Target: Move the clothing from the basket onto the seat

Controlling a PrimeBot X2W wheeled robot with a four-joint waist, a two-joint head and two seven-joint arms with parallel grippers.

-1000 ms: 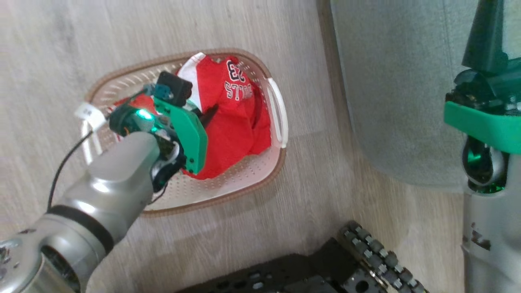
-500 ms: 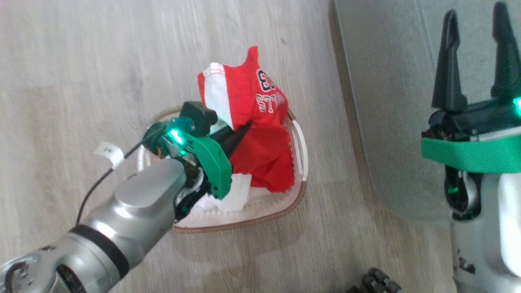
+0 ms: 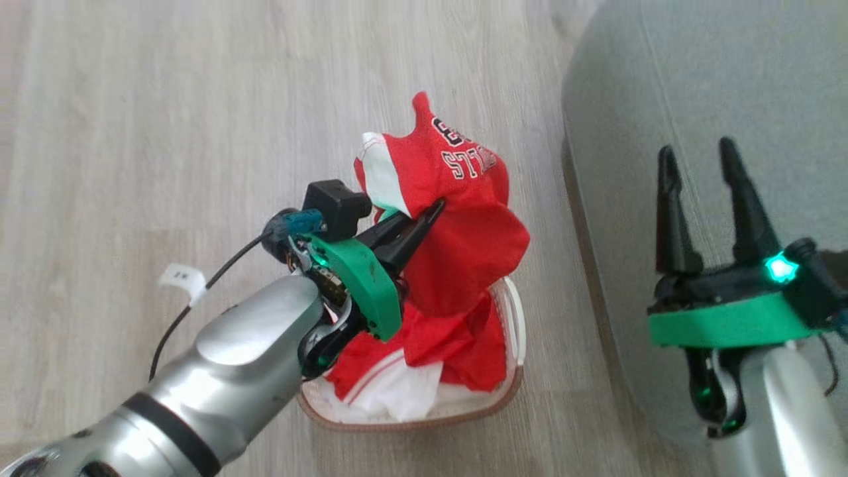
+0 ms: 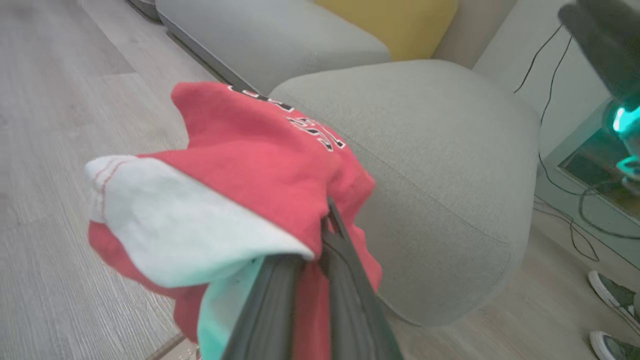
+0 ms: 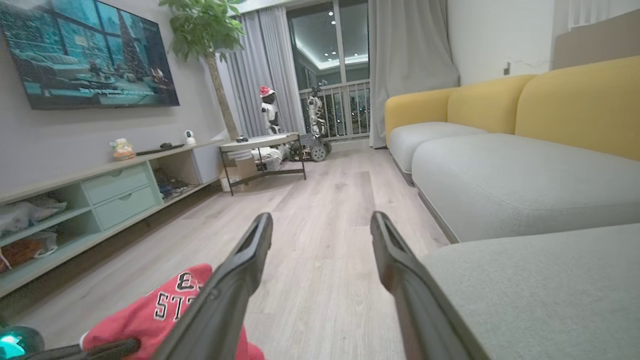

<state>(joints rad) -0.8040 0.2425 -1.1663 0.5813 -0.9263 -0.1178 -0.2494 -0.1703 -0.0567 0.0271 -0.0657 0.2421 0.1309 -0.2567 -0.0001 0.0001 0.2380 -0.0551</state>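
Note:
My left gripper (image 3: pixel 434 207) is shut on a red jersey (image 3: pixel 464 199) with a white panel and black-white lettering, held up above the basket (image 3: pixel 510 384). The jersey (image 4: pixel 260 155) drapes over the shut fingers in the left wrist view, and its lettering (image 5: pixel 172 300) shows low in the right wrist view. More red and white clothing (image 3: pixel 411 377) lies bunched in the cream basket, whose brown rim shows at its near end. The grey-green seat (image 3: pixel 695 99) is to the right. My right gripper (image 3: pixel 695 149) is open over the seat's edge, holding nothing.
Pale wood floor (image 3: pixel 165 132) surrounds the basket. A second grey cushion (image 4: pixel 260 35) and yellow backrest (image 4: pixel 395 20) lie beyond the seat. Cables (image 4: pixel 555 165) and shoes (image 4: pixel 612 295) are past the seat's far side. A TV shelf (image 5: pixel 100 190) and small table (image 5: pixel 260 145) stand across the room.
The left gripper has lifted the red jersey out of the basket and carried it up and rightward. The head camera has shifted, bringing the open right gripper fully into view.

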